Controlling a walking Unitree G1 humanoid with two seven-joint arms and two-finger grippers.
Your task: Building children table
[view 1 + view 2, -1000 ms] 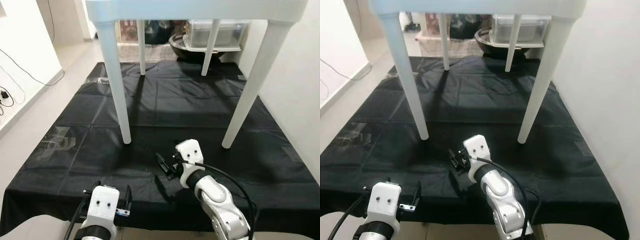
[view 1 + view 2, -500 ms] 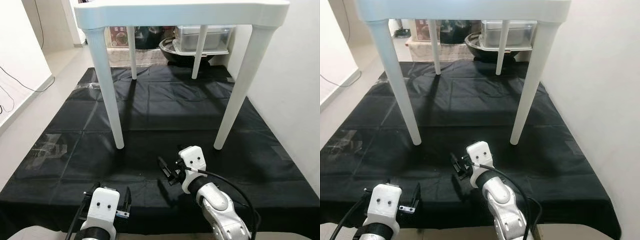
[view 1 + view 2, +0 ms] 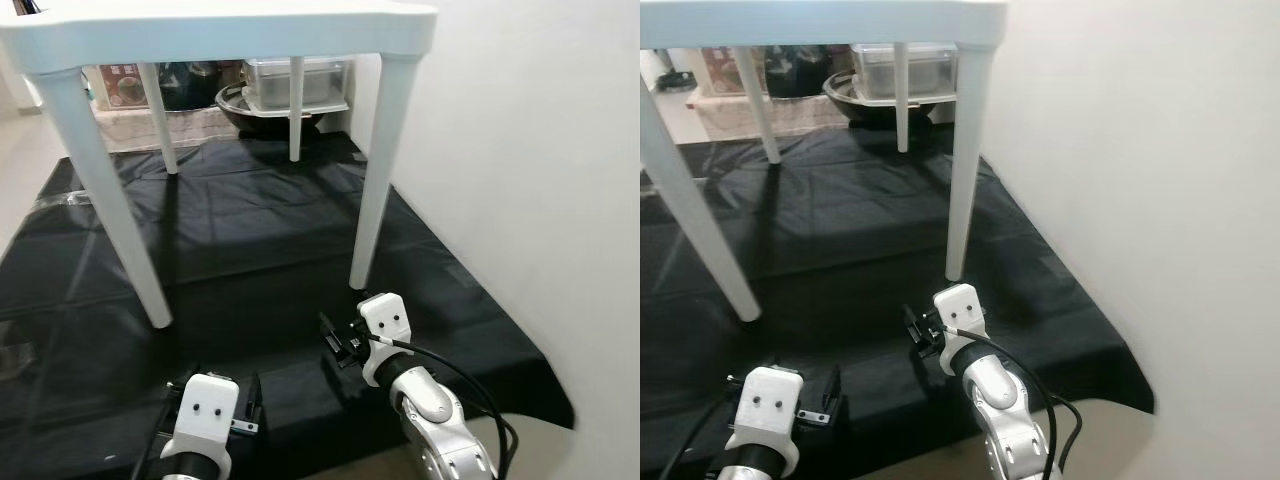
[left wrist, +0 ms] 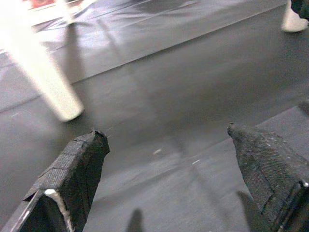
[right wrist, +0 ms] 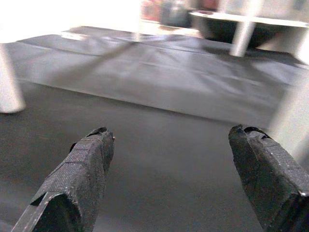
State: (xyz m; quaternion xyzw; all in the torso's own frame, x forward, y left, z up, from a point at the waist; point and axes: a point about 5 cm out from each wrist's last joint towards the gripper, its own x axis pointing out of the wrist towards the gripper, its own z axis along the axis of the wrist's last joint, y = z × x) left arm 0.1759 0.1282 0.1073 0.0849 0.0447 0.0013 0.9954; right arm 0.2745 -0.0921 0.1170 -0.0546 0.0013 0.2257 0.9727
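Table: white children's table (image 3: 215, 25) stands upright on the black mat (image 3: 250, 230), far of both arms.
Left tool (image 4: 169, 159): wide open, empty, low over the mat.
Right tool (image 5: 178, 159): wide open, empty, near the table's near-right leg (image 3: 372, 180).

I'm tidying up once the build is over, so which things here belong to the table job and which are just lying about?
Job:
white table, upright on four legs
black mat under it
left gripper and right gripper, both open and holding nothing

Lying about:
clear lidded box
dark basin under that box
boxes by the far wall
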